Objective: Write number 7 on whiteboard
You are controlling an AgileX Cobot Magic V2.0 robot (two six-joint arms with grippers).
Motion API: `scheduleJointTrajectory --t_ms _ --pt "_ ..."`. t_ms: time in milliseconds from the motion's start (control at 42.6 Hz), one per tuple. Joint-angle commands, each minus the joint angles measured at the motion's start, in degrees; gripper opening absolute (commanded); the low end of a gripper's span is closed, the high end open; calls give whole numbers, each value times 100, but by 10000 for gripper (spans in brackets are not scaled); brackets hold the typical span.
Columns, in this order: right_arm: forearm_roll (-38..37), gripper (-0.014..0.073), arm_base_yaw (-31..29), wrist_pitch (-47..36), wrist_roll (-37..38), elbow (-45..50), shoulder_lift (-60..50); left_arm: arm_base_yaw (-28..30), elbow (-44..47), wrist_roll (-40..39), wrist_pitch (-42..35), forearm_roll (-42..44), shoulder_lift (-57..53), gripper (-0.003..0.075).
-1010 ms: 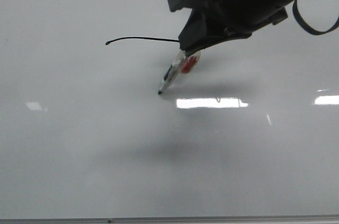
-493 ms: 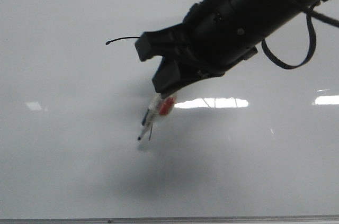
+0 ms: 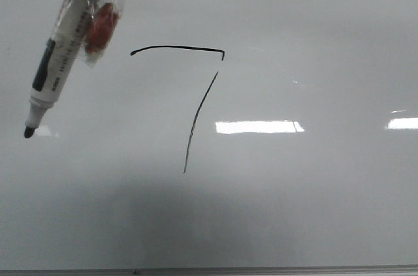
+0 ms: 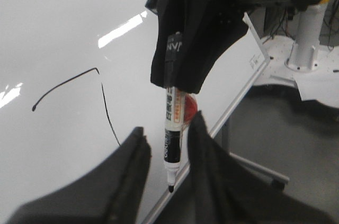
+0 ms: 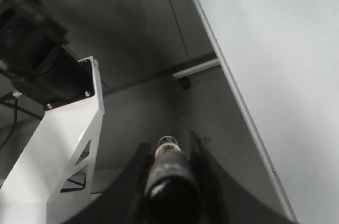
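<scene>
The right gripper (image 4: 175, 83) clamps the marker (image 3: 55, 74) at the upper left of the front view, tip clear of the whiteboard (image 3: 313, 198). The number 7 (image 3: 196, 103) sits mid-frame, apparently finished, with a small gap between bar and stem. Best to keep the tip lifted while retreating, avoiding stray marks. The left gripper (image 4: 164, 144) hangs open, holding nothing.

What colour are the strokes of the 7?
Black, thin strokes; the number 7 shows best in the front view.

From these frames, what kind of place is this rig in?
Probably a robotics lab or test bay: a framed whiteboard set up as the work surface, a white robot pedestal with cables, and bare grey floor beside the board.
</scene>
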Motion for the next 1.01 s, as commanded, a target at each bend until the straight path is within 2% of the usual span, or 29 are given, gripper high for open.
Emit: scheduleJointTrajectory --t_ms 0,47,188,258,352,517,610,798,892,986 --pt "136 -60 1 196 -117 -307 -178 3 -350 58 194 -110 565 491" --pt "136 -60 1 266 -170 -339 -178 -8 -413 58 381 -120 826 519" --pt "142 -60 88 441 -306 -339 -178 -8 -483 95 440 -185 1519 491" --pt "142 -60 208 411 -354 -339 -178 -8 -483 249 495 -491 1795 491" --pt "142 -60 358 370 -366 -339 -151 -8 -483 676 403 -1014 2043 491" --pt "147 -60 405 392 -366 -339 -140 -8 -483 685 232 -1026 2108 488" --pt "166 -60 405 392 -366 -339 -140 -8 -483 690 221 -1026 2108 428" --pt "293 -60 405 385 -406 -339 -140 -8 -483 814 211 -1229 2108 256" --pt "442 -60 405 385 -558 -339 -140 -8 -483 1112 203 -1511 2108 221" --pt "558 -60 405 396 -601 -339 -140 -8 -483 1229 198 -1583 2108 219"
